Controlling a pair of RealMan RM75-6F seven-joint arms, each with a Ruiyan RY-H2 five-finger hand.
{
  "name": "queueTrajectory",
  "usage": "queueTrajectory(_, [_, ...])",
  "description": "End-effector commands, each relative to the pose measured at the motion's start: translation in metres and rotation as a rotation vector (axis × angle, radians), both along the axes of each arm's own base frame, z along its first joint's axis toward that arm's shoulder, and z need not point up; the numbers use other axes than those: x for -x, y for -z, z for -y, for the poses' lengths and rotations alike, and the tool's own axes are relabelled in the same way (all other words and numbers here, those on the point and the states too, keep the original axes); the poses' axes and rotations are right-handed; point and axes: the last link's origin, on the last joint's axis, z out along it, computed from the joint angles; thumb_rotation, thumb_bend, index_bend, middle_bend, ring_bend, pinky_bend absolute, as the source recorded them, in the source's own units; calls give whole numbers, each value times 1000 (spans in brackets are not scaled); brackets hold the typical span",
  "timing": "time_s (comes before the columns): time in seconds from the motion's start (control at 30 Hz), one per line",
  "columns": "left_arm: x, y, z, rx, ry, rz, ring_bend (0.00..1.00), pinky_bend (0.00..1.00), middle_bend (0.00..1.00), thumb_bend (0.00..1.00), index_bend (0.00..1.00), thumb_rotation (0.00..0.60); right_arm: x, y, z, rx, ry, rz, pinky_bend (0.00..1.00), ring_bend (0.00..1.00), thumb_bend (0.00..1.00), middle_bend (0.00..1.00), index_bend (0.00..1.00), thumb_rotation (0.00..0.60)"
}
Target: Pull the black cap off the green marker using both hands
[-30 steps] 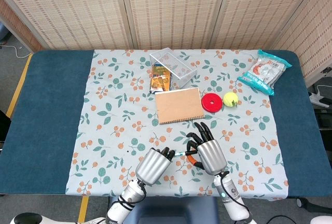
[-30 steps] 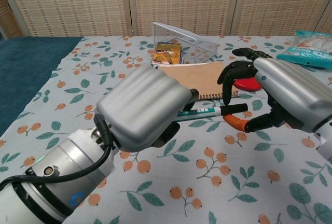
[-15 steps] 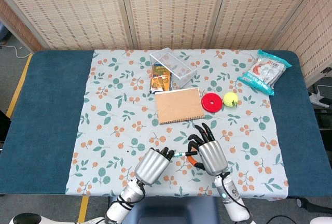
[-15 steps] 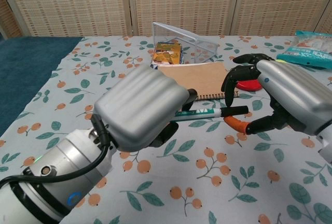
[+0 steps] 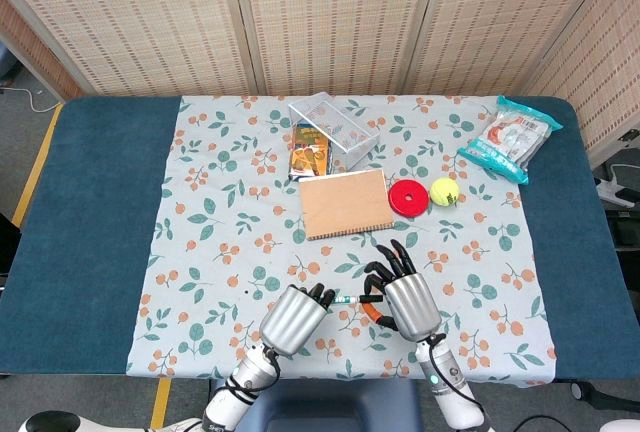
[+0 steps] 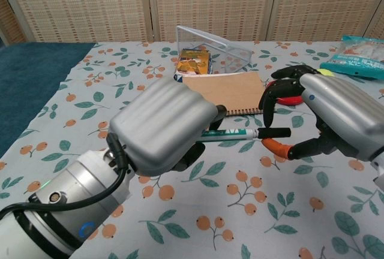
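My left hand grips the green marker by its barrel, which pokes out to the right with the black cap still on its end. My right hand arches around the cap. Its fingers curl above the cap and its orange-tipped thumb lies just below it. No clear gap shows between the fingertips and the cap. From the head view, both hands sit at the near table edge: left hand, right hand, with the marker and cap between them.
A brown notebook lies just beyond the hands. A red disc and a tennis ball sit to its right. A clear box and a snack packet are further back. A plastic bag lies far right.
My right hand has barely moved, and its fingertips are still at the cap. The marker's capped end has sunk a little. The left hand keeps its grip.
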Motion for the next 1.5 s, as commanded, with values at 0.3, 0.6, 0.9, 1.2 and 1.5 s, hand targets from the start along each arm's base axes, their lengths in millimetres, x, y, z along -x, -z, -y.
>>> queueTrajectory(0.3, [18, -3, -16, -19, -24, -7, 882, 1000, 999, 609, 910, 600, 18, -10, 5, 32, 39, -41, 0, 106, 702, 355, 1000, 600])
queueTrajectory(0.6, [58, 13, -37, 20, -65, -40, 883, 1000, 952, 587, 876, 600, 47, 0, 6, -17, 112, -134, 0, 106, 703, 355, 988, 600])
queueTrajectory(0.9, [74, 34, -40, 84, -84, -74, 862, 995, 719, 524, 608, 600, 61, 16, 5, -94, 137, -223, 0, 39, 641, 247, 481, 600])
queueTrajectory(1.2, [84, 44, -41, 115, -113, -105, 771, 961, 514, 498, 410, 600, 67, 19, 6, -102, 157, -241, 0, 20, 615, 221, 402, 600])
queueTrajectory(1.5, [79, 35, -36, 144, -130, -67, 547, 882, 265, 442, 178, 600, 63, -1, 0, -96, 150, -237, 0, 0, 322, 128, 116, 600])
